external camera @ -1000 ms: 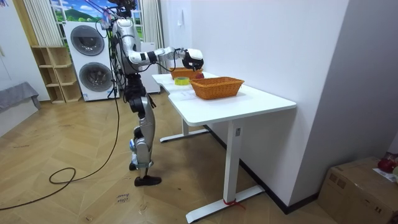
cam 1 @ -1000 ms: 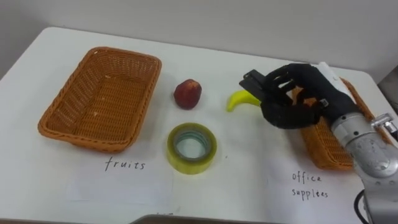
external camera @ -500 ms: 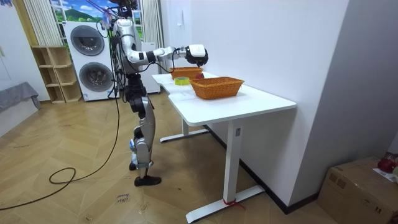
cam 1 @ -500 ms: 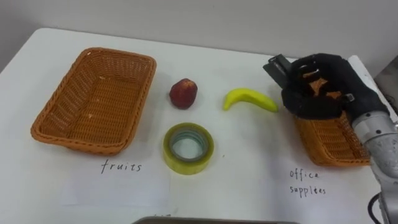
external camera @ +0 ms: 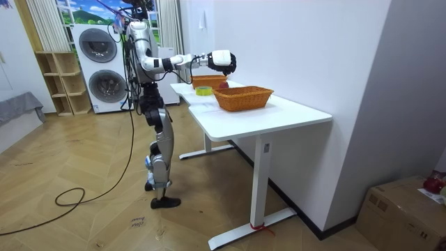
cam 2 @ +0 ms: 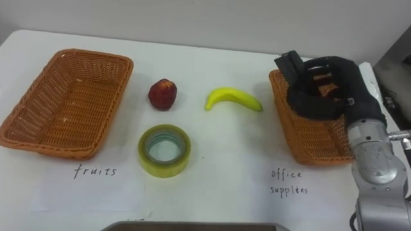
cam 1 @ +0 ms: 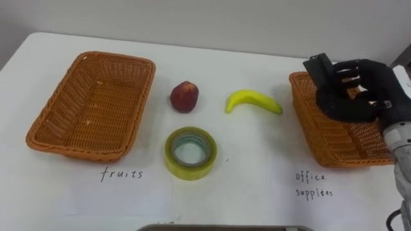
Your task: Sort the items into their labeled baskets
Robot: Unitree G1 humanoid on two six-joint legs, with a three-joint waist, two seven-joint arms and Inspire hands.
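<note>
The right robot hand [cam 1: 357,90] hangs in the air with its fingers curled tight around a black item [cam 1: 318,66]. One flat, dark end of the item sticks out past the fingers, up and to the hand's left.

Directly under the hand is the right basket [cam 1: 319,138]. The hand is over its far half, and the item's free end is above the far left corner of the rim.

To the hand's left, a banana [cam 1: 252,101] lies on the bench [cam 1: 247,170] near that basket's left rim but not touching it. Farther left of the hand is a red fruit [cam 1: 184,96], apart from the banana. A roll of tape [cam 1: 191,152] lies flat to the hand's left and nearer the robot, in front of the red fruit. The left basket [cam 1: 48,120] is farthest from the hand, well beyond the red fruit and the tape.

In the room view, the robot stands upright at the long side of the bench with washing machines [external camera: 102,68] behind it. Its right arm is stretched out level, and the hand is raised above the bench top.
</note>
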